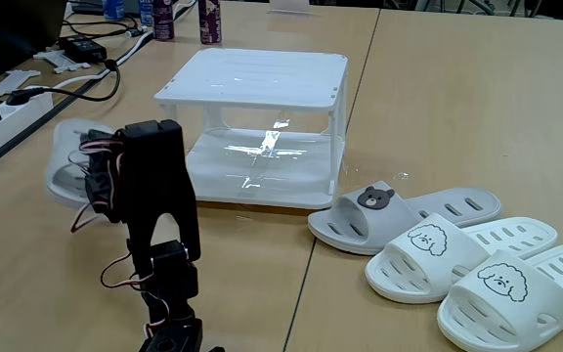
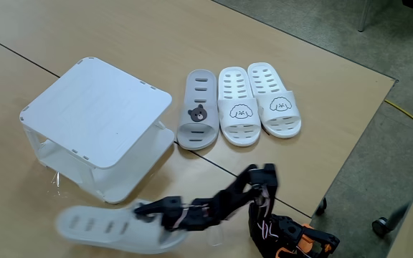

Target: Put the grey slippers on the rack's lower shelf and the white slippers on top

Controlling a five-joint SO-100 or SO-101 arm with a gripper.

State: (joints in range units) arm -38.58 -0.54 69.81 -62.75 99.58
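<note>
In a fixed view from above, the rack (image 2: 95, 115) stands in the left half of the frame on the wooden bench (image 2: 321, 93), its smooth top bare, and the lower shelf (image 2: 153, 154) shows as a glossy white tray below it. Right of the rack, three slippers lie side by side, toes toward the bottom of the frame: one of the grey slippers (image 2: 198, 109) with its bear badge, just beside the rack's right corner, then the two white slippers (image 2: 257, 104) with the dog faces, touching each other. At the bottom of that frame the black arm (image 2: 224, 204) reaches left, and its pincer (image 2: 153, 210) is closed over the edge of the second grey slipper (image 2: 110, 228), which appears blurred and sits in front of the rack at lower left. In the other fixed view, the rack (image 1: 257, 83) sits in the upper middle, the lower shelf (image 1: 262, 161) carrying only reflections of light. The arm (image 1: 154, 215) stands at lower left, with the held grey slipper (image 1: 66, 161) partly hidden behind it, left of the rack. The other grey slipper (image 1: 389, 213) and the white pair (image 1: 477, 266) lie at lower right. Cables (image 1: 76, 49) and bottles (image 1: 208, 20) sit at the upper left.
</note>
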